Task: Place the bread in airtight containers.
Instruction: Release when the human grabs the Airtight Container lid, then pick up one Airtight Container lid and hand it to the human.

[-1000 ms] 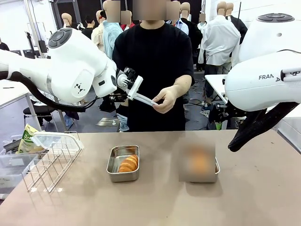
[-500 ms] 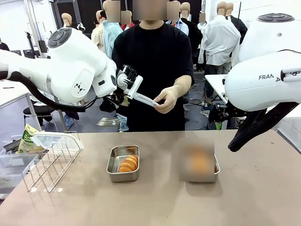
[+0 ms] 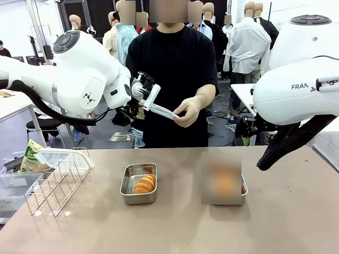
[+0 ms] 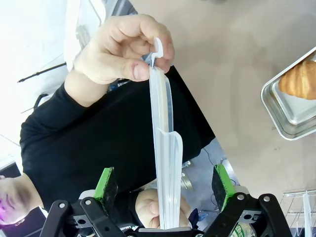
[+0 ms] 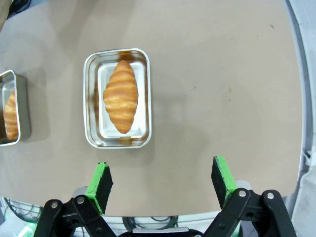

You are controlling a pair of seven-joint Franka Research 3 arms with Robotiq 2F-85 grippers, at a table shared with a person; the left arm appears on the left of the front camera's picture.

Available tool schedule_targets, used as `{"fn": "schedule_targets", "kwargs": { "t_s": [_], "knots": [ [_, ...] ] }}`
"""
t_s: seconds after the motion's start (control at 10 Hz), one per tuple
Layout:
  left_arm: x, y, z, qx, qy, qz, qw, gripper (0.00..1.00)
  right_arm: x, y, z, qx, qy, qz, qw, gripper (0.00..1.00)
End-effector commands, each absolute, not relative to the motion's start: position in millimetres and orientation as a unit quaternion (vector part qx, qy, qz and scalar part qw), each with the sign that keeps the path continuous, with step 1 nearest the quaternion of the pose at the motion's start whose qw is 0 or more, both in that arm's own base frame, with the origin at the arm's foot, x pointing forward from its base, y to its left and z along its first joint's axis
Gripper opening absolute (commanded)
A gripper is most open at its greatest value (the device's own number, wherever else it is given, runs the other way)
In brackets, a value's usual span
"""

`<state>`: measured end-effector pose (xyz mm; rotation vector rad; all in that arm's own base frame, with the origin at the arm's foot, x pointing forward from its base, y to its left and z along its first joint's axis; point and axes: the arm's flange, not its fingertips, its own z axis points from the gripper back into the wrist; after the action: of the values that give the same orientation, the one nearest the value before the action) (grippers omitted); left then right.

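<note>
Standing wide apart, the jaws of the left gripper (image 4: 164, 181) flank a translucent lid (image 4: 166, 148) seen edge-on, neither green pad touching it. The person's hand (image 4: 121, 54) pinches its far tab, up beyond the middle tub (image 3: 139, 183). That steel tub sits uncovered on the bench (image 3: 175, 227) with a croissant roll (image 3: 145, 183) inside. Right of it, the second tub (image 5: 91, 98) holds a second roll (image 5: 120, 96); that one is too smeared to read in the front view. The right gripper (image 5: 162, 180) hangs over that side, jaws wide, holding nothing.
</note>
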<state>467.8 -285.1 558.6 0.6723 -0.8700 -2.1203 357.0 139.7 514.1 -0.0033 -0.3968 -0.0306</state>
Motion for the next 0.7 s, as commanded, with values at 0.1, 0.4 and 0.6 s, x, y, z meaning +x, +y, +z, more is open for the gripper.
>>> {"fn": "schedule_targets", "kwargs": {
  "t_s": [0.1,0.4,0.6],
  "knots": [
    [467.5,-285.7,558.4,0.261,-0.338,-0.826,0.368,1.0,357.3,139.0,514.7,-0.001,-0.197,-0.014,0.98,1.0],
    [467.5,-285.7,558.4,0.261,-0.338,-0.826,0.368,1.0,357.3,139.0,514.7,-0.001,-0.197,-0.014,0.98,1.0],
    [467.5,-285.7,558.4,0.261,-0.338,-0.826,0.368,1.0,357.3,139.0,514.7,-0.001,-0.197,-0.014,0.98,1.0]
  ]
}}
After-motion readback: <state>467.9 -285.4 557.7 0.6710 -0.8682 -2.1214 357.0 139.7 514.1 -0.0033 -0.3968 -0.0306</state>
